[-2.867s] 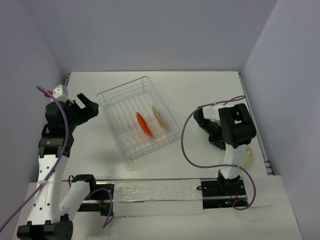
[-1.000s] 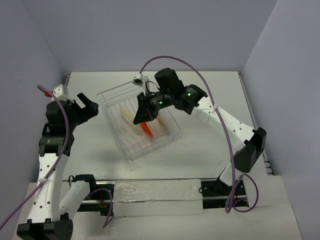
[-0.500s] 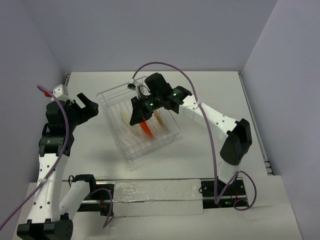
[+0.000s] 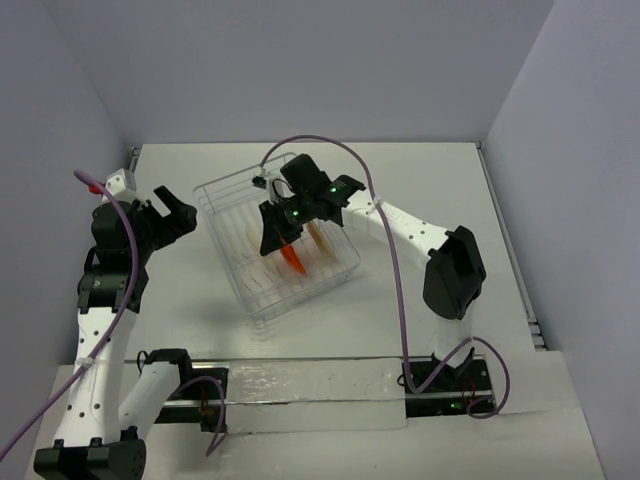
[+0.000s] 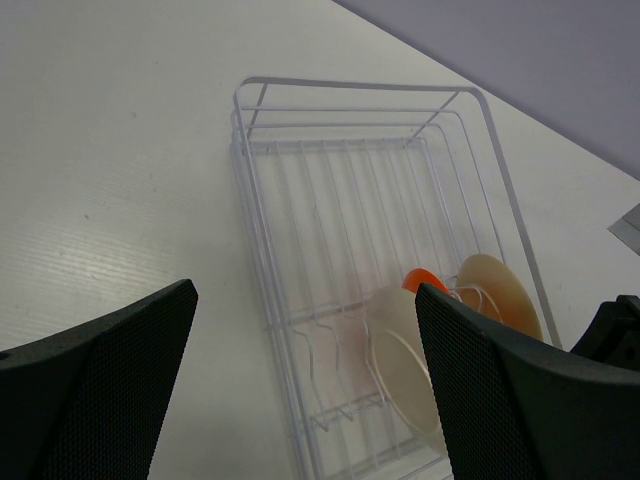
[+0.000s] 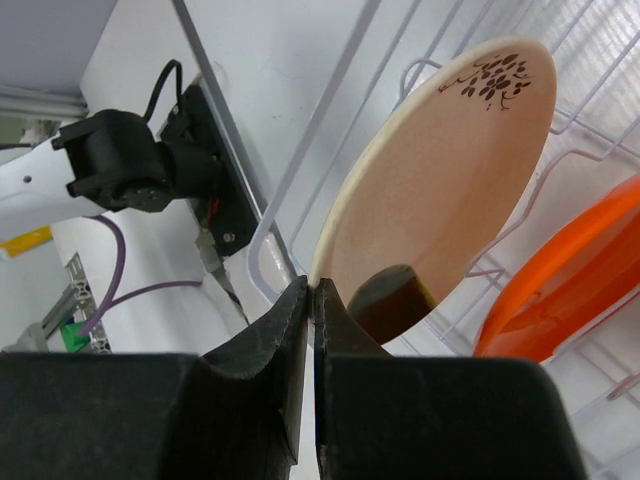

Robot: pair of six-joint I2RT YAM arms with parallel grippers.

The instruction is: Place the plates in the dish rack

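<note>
Now the right gripper (image 6: pixel 311 290) hangs over the dish rack (image 4: pixel 250 290), its jaws pressed together on the rim of a beige plate (image 6: pixel 440 190). That plate stands on edge and tilted inside the rack, reaching away from the fingertips in among the upright slot wires. A cluster of dark brown specks marks its far edge. Just beyond it from the gripper, an orange plate (image 6: pixel 560 280) stands in the rack. Beyond that one, a second beige plate (image 5: pixel 495 295) also stands on edge. The left gripper (image 5: pixel 305 295) is well to one side of the rack, jaws wide apart and holding nothing. The rack's bare end lies ahead of it on the white table (image 4: pixel 420 170). A purple cable (image 4: pixel 330 140) arches over the right arm.
</note>
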